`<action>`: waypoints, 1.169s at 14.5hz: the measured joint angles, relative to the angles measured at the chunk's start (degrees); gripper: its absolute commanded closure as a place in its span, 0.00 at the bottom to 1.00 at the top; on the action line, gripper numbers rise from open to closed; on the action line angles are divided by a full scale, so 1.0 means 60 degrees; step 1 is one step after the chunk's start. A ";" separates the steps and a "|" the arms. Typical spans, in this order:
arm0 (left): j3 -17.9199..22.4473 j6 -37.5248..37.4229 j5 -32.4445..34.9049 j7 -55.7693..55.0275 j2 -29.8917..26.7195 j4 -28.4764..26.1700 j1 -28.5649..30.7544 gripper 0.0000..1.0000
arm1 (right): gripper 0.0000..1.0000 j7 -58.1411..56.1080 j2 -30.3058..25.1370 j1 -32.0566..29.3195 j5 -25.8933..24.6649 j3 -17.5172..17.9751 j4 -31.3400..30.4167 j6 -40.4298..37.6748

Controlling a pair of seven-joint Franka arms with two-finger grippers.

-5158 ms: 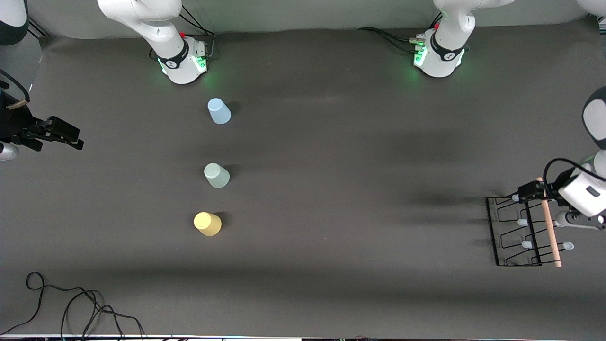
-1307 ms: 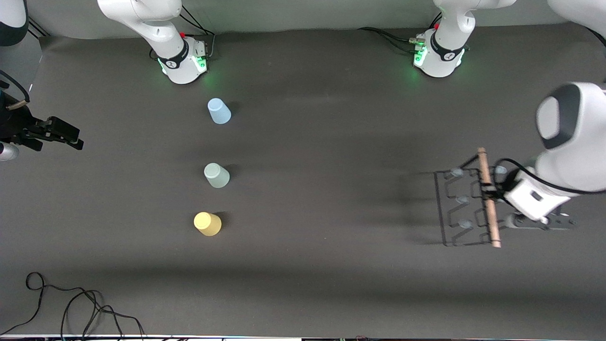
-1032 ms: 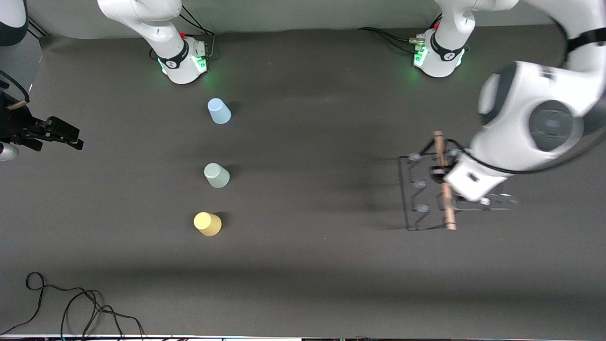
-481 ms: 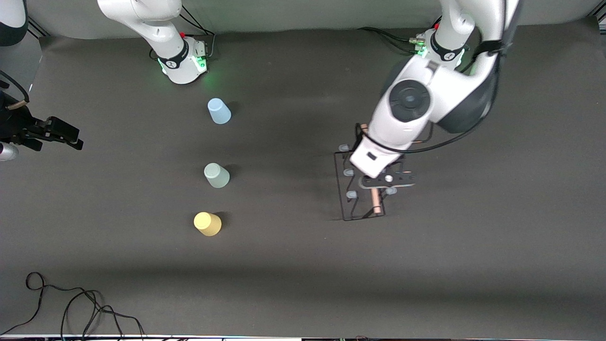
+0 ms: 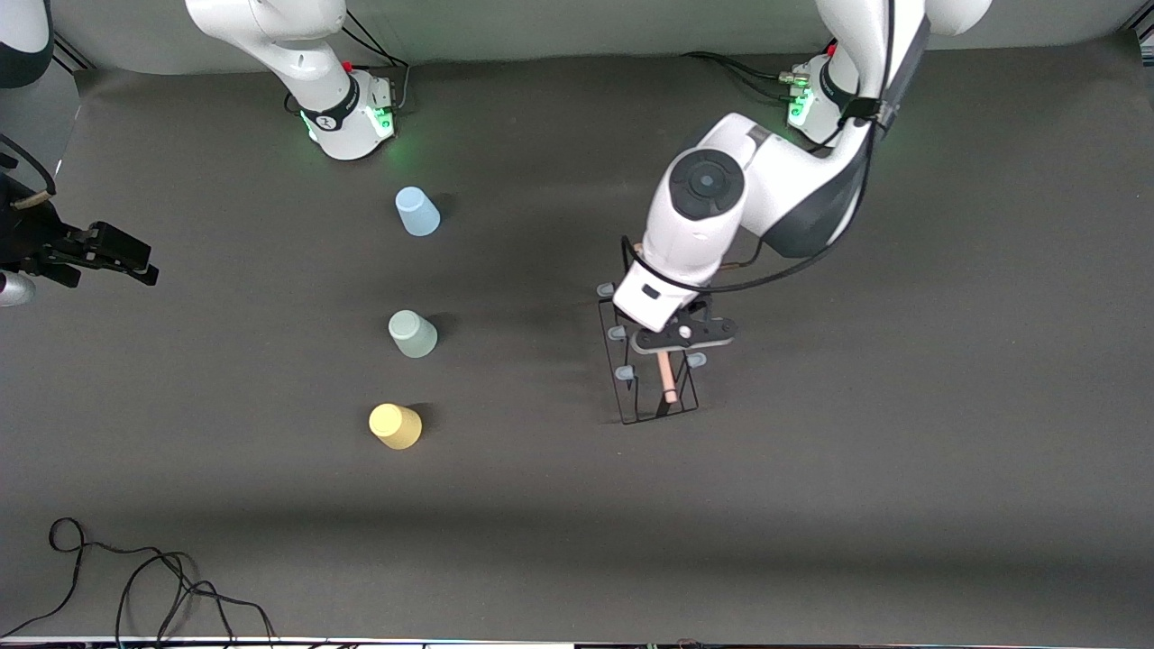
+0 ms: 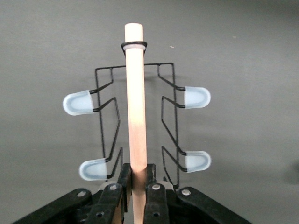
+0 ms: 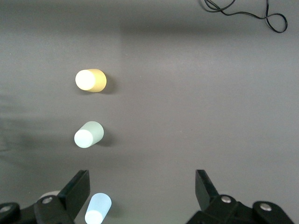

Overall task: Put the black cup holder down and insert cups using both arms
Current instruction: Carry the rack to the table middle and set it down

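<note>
A loose black cable (image 5: 135,577) lies at the near corner of the dark grey table (image 5: 902,451). The left end effector (image 6: 135,191) clamps the black cup holder (image 5: 651,379) mid-table by its wooden rod handle (image 6: 136,102), which runs toward the near edge. Blue (image 5: 416,212), green (image 5: 412,333) and yellow (image 5: 395,425) cups stand in line, upside down. The right end effector (image 7: 142,193) waits spread open.

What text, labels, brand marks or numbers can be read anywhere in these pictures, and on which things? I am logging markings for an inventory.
None can be read.
A small dark mark on the collar of each arm base: the right arm's base and the left arm's base; too small to read.
No print shows on the black cup holder held in the left gripper, on the cups, or on the right gripper.
</note>
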 measured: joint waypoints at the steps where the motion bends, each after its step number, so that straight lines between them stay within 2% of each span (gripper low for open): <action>1: 0.0000 0.0211 0.0000 -0.0177 0.0057 0.0001 -0.0146 1.00 | 0.00 0.0000 0.0000 0.0000 0.0000 0.0000 0.0000 0.0000; 8: 0.0004 0.0574 0.0026 -0.0274 0.0788 0.0015 -0.0798 1.00 | 0.00 0.0000 0.0000 0.0000 0.0000 -0.0001 0.0000 0.0000; 10: 0.0007 0.0575 0.0028 -0.0261 0.0832 0.0016 -0.0803 0.51 | 0.00 0.0000 0.0000 0.0000 0.0000 -0.0001 0.0000 0.0000; 12: 0.0015 0.0615 0.0033 -0.0247 0.0830 0.0059 -0.0804 0.13 | 0.00 0.0000 0.0000 0.0000 0.0000 -0.0001 0.0000 0.0000; 13: 0.0014 0.0679 0.0051 -0.0234 0.0829 0.0070 -0.0807 0.02 | 0.00 0.0000 0.0000 0.0000 0.0000 -0.0002 0.0000 0.0000; 17: 0.0091 0.0745 0.0164 -0.0213 0.0813 0.0170 -0.0804 0.00 | 0.00 0.0000 0.0000 0.0000 0.0000 -0.0002 0.0000 -0.0018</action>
